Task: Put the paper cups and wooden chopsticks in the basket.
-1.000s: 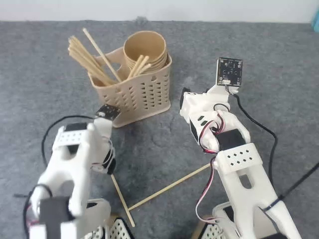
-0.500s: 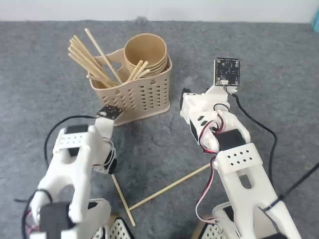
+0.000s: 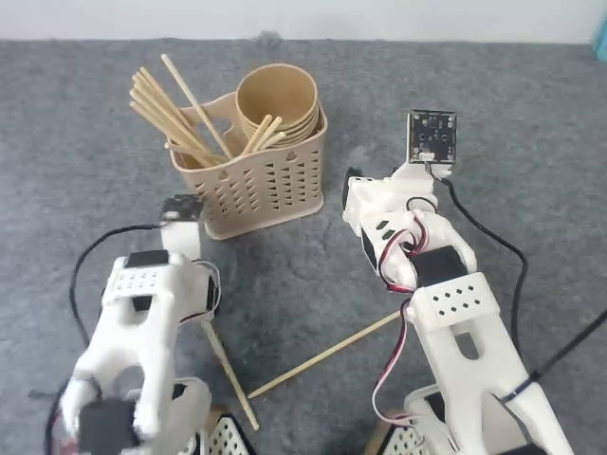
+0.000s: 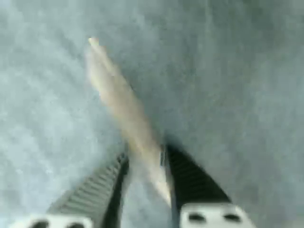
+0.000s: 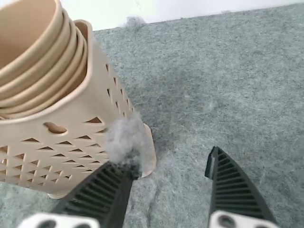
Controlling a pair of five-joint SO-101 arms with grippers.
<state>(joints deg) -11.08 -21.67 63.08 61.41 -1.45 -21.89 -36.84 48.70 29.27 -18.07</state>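
Drawn back from the basket (image 3: pixel 266 185), left claw (image 4: pixel 145 166) pinches a chopstick (image 4: pixel 118 104) between its jaws.

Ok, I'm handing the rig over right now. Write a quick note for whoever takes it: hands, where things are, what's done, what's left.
Left hand: shut on a wooden chopstick, low over the grey mat near the arm bases.
Right hand: open and empty, raised beside the basket.
Done: a stack of paper cups and a bundle of chopsticks stand in the basket.
Left: the held chopstick, plus a second chopstick lying loose on the mat between the arms. Both go in the basket.
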